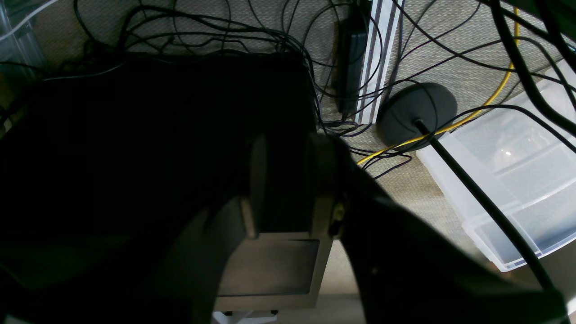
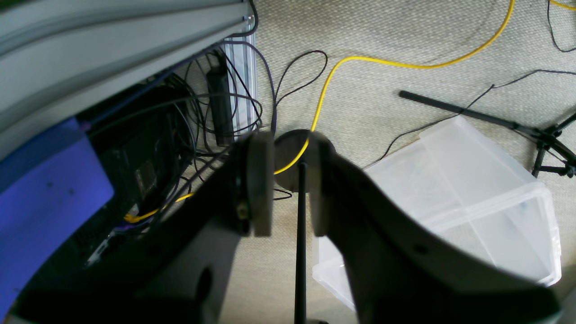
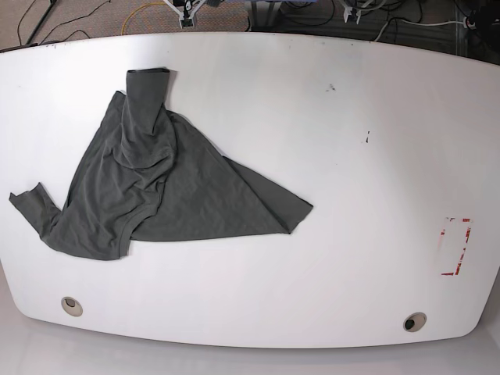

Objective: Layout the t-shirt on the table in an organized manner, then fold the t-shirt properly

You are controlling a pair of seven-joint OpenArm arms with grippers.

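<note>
T-shirt (image 3: pixel 199 187) is lying rumpled before my right hand (image 2: pixel 291 184) in base view alone; wrist views are showing a bin (image 2: pixel 450 193) beyond it and my left hand (image 1: pixel 288 184), both narrowly parted.

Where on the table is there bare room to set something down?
The table is bare between the t-shirt and the red-and-white marking, also between the two grommet holes. The t-shirt crowds the side toward the right gripper.
</note>
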